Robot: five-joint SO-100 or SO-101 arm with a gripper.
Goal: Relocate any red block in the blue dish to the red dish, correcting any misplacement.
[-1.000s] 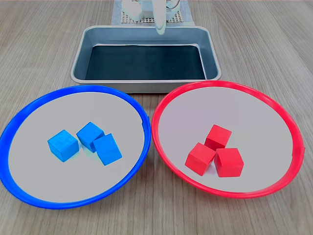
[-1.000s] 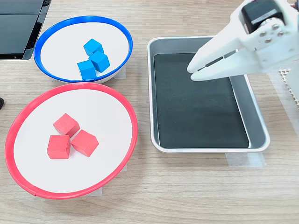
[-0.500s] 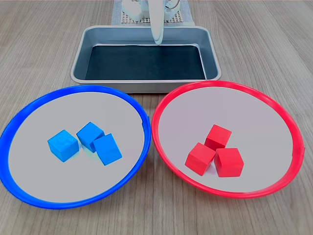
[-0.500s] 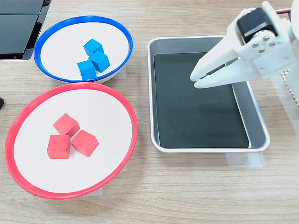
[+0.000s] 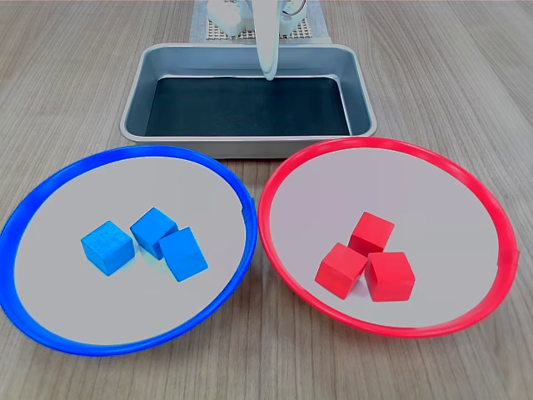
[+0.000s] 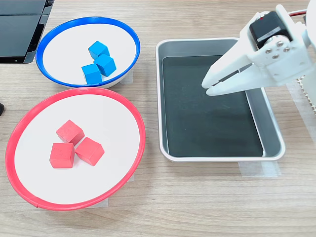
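Three red blocks (image 5: 371,233) (image 6: 69,132) lie bunched together inside the red dish (image 5: 383,142) (image 6: 143,136). The blue dish (image 5: 133,150) (image 6: 89,19) holds only three blue cubes (image 5: 153,232) (image 6: 105,64); no red block shows in it. My white gripper (image 5: 268,73) (image 6: 205,86) hangs over the metal tray, far from both dishes. Its jaws are shut with nothing between them.
A rectangular metal tray (image 5: 241,146) (image 6: 159,98) with a dark liner stands behind the dishes in the first exterior view. A dark flat object (image 6: 19,29) sits at the second exterior view's top left. The arm's base (image 5: 250,21) is beyond the tray.
The gripper has dropped lower over the tray and drawn slightly back toward the arm's base. The blocks and dishes have not moved.
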